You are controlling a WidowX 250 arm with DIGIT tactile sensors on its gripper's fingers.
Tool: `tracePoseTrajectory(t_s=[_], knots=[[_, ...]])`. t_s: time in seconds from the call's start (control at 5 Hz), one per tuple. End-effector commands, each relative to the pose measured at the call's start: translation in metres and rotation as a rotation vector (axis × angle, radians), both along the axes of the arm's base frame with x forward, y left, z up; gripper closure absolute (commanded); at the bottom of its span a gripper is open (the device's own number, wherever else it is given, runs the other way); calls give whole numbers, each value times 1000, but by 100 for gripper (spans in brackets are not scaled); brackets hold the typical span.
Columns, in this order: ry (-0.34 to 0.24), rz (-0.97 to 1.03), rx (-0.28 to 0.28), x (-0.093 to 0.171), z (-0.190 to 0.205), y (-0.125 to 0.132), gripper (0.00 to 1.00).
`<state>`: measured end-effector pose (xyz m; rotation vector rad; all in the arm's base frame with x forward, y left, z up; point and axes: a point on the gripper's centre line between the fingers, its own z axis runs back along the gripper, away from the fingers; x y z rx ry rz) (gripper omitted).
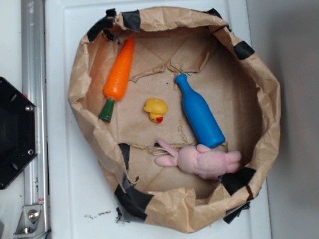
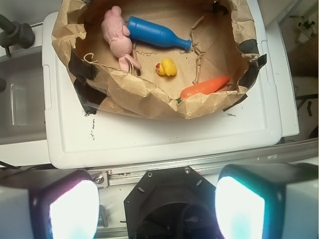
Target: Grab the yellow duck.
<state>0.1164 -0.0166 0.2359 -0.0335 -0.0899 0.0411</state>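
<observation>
- We find the small rounded yellow rubber duck (image 1: 156, 109) lying on the floor of the crumpled brown paper nest (image 1: 271, 107), roughly at its middle, with its red-orange beak turned toward the pink bunny.
- We judge the nest, patched with black tape, serves as a pen: its raised walls keep the 4 toys gathered in 1 reachable patch on the white tray (image 1: 65, 164).
- From the wrist view, our gripper (image 2: 157, 204) hangs well back from the nest, above the edge of the tray and the black base; its 2 pale fingers (image 2: 70, 206) stand wide apart with nothing between them, so we are released and empty.
- We judge this high, retreated pose is a starting stance that gives the wrist camera the whole nest before any descent.
- The long orange carrot with a green stem (image 1: 118, 74) lies near the duck on 1 side, hard against the paper wall.
- The blue plastic bottle (image 1: 201, 112) lies near on the other side, slanted, its base touching the pink plush bunny (image 1: 204, 160).
- The bunny's ears reach toward the duck but stay apart from it.
- We see clear paper all round the duck, so nothing blocks a descent from above.
- We judge the near wall of the nest is the main obstacle: we must pass over its rim, not through it.
</observation>
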Motion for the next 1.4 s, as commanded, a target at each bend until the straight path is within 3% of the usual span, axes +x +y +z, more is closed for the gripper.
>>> tracePoseTrajectory(t_s=[0.0,0.2,0.4,0.6,0.8,1.2], knots=[[0,0,0,0,0,0,0],[41,-70,149,50,-19,8,0],[2,-157,103,95,-41,17,0],[-34,-222,125,117,-72,30,0],[-38,-299,77,132,-114,37,0],[8,-346,82,144,-171,38,0]])
